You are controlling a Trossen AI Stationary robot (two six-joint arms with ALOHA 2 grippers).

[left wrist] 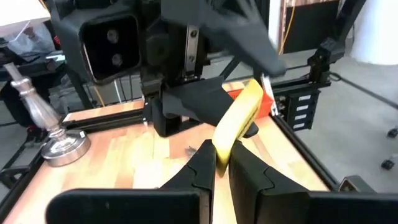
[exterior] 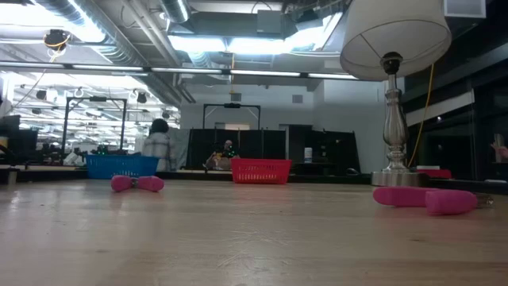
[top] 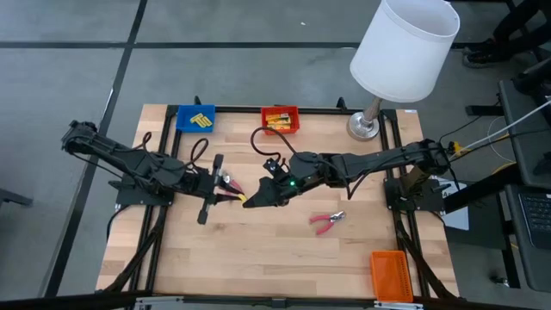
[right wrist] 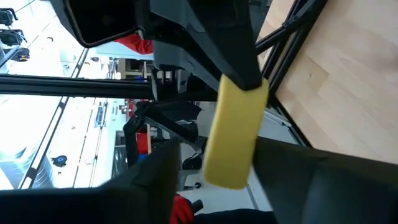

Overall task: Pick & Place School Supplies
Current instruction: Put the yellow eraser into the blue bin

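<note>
- Handover under way above the middle of the bench [top: 258, 258]: both pincers meet there, tips nearly touching.
- Left pincer [left wrist: 222, 163] clenched on the lower end of a yellow packet [left wrist: 237, 121]; packet tilts up between its fingers.
- Right pincer [right wrist: 236, 163] released, jaws parted around the same packet's far end; whether its pads touch the packet cannot be told from here.
- Judged step: passing the packet from right to left. Done well, the right arm backs straight away along the packet's length, no twist, so the left's narrow grip isn't levered loose.
- Red-handled pliers [top: 326, 222] lie loose toward the right side of the bench, well apart.
- Second pink-handled pair [top: 225, 182] sits just beside the left pincer.
- Blue tray [top: 195, 118] and red tray [top: 280, 120] along the far edge already hold yellow items; orange tray [top: 389, 274] at near right corner.
</note>
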